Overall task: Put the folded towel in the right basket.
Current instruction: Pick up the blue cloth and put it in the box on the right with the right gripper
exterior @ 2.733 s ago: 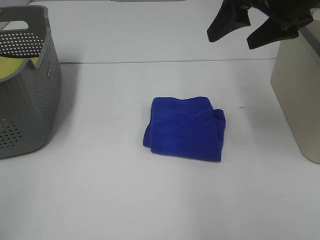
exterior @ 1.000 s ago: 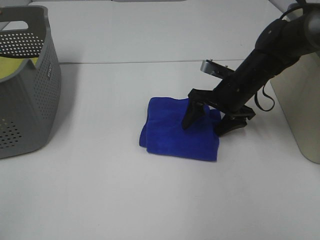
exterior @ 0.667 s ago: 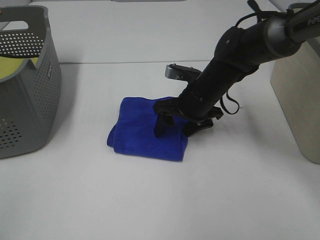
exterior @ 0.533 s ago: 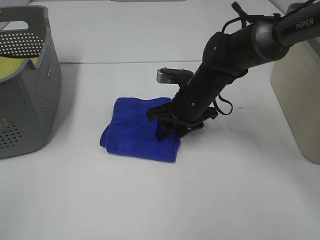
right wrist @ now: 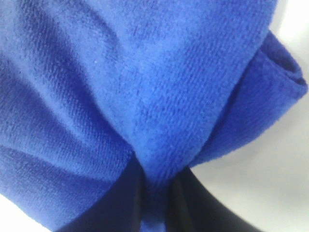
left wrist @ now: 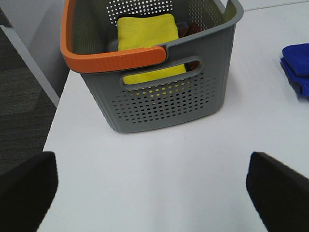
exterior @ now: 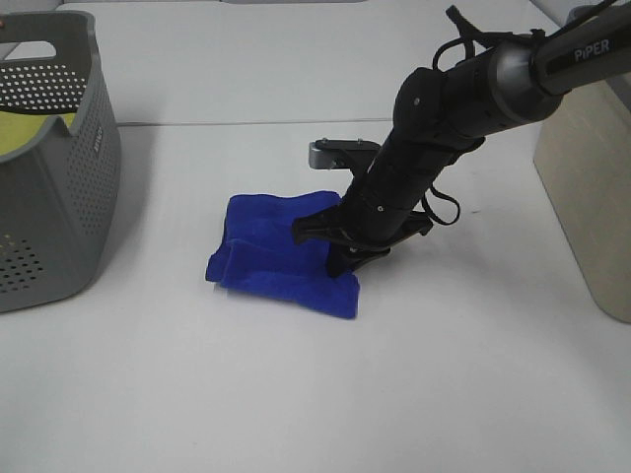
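On the far left stands a grey basket point(exterior: 59, 177) with lots of little holes in its walls. It has an orange handle point(left wrist: 116, 55). A yellow cloth point(left wrist: 145, 34) lies inside it. The left gripper point(left wrist: 154, 191) hangs over the white table point(exterior: 296, 394), near this basket. Its two dark fingertips are far apart, so it is wide open. Nothing is in it.

In the middle of the table lies the folded towel point(exterior: 261, 258). It is bright blue and soft. It sits between the two baskets and touches neither one. Its right side is bunched up and wrinkled.

The black right arm point(exterior: 463, 89) leans down to the towel from the top right. At its end, the right gripper point(exterior: 340, 246) is squeezed tight on the right side of the towel. In the right wrist view, blue cloth fills almost the whole picture. A fold of it is pinched between the two dark fingers point(right wrist: 118, 203).

On the far right stands the right basket point(exterior: 592, 187). It is tall and beige, with plain walls and no holes. Only part of it shows. It is well apart from the towel, and its inside cannot be seen.
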Robot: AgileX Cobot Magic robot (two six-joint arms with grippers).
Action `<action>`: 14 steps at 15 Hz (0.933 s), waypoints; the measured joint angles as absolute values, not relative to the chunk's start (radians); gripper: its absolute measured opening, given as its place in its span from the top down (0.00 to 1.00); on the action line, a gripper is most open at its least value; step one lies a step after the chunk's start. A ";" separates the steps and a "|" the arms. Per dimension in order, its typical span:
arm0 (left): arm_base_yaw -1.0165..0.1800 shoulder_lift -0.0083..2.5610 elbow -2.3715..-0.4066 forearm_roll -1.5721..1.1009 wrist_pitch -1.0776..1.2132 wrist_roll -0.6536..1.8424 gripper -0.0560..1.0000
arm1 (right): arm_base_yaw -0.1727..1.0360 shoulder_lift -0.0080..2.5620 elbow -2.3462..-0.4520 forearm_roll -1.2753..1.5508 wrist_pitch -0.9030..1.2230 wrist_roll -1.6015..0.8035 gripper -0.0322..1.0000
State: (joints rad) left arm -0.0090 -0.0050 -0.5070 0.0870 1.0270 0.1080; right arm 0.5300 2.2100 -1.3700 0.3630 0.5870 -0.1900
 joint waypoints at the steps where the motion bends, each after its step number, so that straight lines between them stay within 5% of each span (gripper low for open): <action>1: -0.009 -0.005 -0.507 0.087 1.027 0.108 0.01 | 0.531 2.202 -1.370 0.357 0.596 -0.190 0.85; 14: -0.009 -0.005 -0.507 0.087 1.027 0.108 0.01 | 0.502 1.715 -1.346 0.139 0.790 -0.190 0.85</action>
